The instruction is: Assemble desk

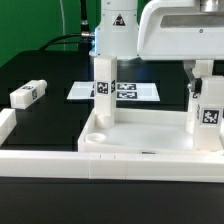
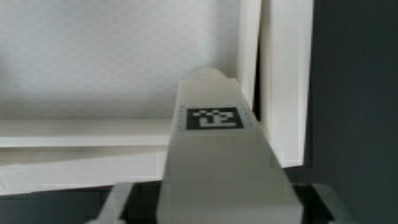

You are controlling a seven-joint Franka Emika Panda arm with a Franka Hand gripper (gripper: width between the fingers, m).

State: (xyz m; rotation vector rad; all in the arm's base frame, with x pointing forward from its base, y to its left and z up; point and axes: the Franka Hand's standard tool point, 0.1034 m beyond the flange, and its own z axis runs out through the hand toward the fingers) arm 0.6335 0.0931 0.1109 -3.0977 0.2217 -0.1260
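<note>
Here gripper (image 1: 203,84) fingertips gripping leg block (image 1: 207,113)

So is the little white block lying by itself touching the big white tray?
Apart. The exterior view shows bare black table between the small white plastic leg block and the wide white rimmed tabletop.

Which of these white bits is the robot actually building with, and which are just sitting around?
Part of the desk job:
- tabletop
- upright leg
- second upright leg
- loose leg, lying flat, apart from the tabletop

Just lying about:
- marker board
- border wall
</note>
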